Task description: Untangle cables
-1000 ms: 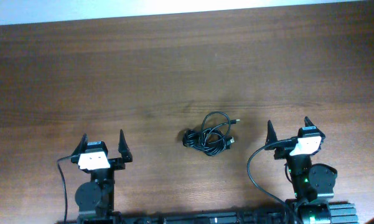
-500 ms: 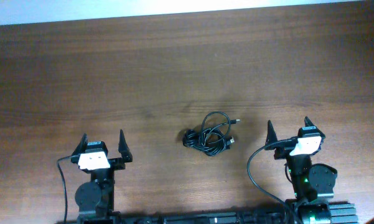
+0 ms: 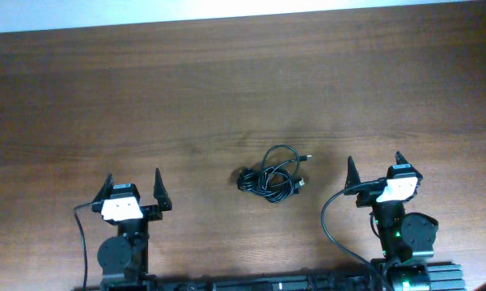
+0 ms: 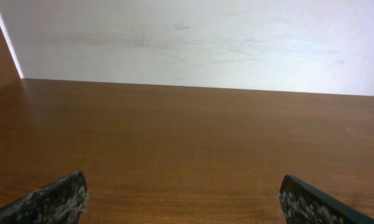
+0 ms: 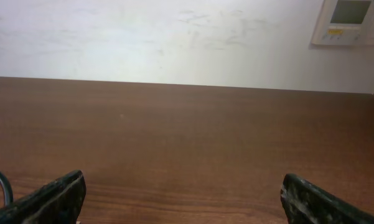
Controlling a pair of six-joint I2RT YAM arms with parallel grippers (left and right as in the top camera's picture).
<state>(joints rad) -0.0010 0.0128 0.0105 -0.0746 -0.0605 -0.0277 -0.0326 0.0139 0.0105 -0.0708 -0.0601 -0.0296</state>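
While the cables (image 3: pixel 271 172) are lying in 1 small knotted bunch on the table (image 3: pixel 145 97), between the 2 arms and somewhat nearer the right one, neither arm is touching them. The left tool (image 3: pixel 133 176) is standing wide open and empty, well apart from the bunch. The right tool (image 3: pixel 374 158) is also gaping with nothing between its fingers, near the bunch's right side but not in contact. The right wrist view is showing part of a black cord at its left edge, the left one only bare wood and a pale wall.

The cords are looking thin, light and limp, so I am expecting them to lift or drag as 1 clump if pulled at a single point, and to slip through a loose pinch. The denser knot is sitting at the left of the bunch, a looser loop is arching out on the far side, and what look like 2 small plug ends are poking out to the right. Judging from that, the open loop or a free plug end is offering the cleanest hold for 1 tool, with the other pinning the knot so the strands are separating rather than tightening.
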